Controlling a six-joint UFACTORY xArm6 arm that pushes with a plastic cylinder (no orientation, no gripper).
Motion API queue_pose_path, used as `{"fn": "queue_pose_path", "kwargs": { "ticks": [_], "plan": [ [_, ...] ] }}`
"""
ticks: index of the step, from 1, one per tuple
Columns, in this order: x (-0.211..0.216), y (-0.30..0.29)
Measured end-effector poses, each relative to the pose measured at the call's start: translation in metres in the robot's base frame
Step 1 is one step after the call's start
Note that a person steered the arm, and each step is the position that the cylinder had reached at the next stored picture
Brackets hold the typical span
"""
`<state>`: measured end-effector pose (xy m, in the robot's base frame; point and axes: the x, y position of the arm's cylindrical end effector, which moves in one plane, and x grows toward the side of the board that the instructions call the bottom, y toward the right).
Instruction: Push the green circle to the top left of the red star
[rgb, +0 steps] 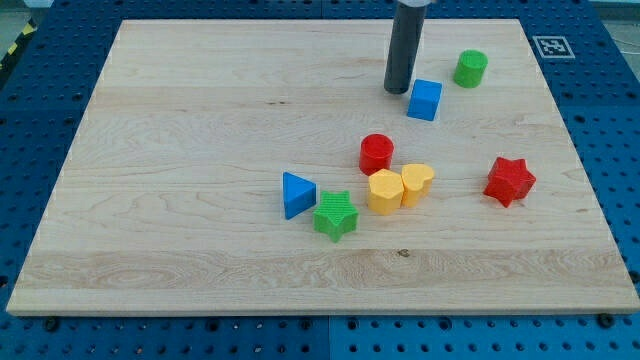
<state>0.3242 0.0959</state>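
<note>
On the pale wooden board, my tip, a bare dark rod with no claw to part or close, rests just left of the blue cube, with the green circle block in the frame's upper right, well above the red star block.

No readable txt or nos. from my feed — only a black-and-white fiducial marker on the counter, top-right corner, no letters.
</note>
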Motion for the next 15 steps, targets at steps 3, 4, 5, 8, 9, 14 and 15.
{"fn": "queue_pose_path", "kwargs": {
  "ticks": [3, 4, 5, 8, 9, 14, 15],
  "plan": [
    [-0.105, 0.039],
    [-0.105, 0.077],
    [-0.105, 0.111],
    [-0.078, 0.117],
    [-0.065, 0.112],
    [0.061, 0.112],
    [0.048, 0.115]
  ]
}}
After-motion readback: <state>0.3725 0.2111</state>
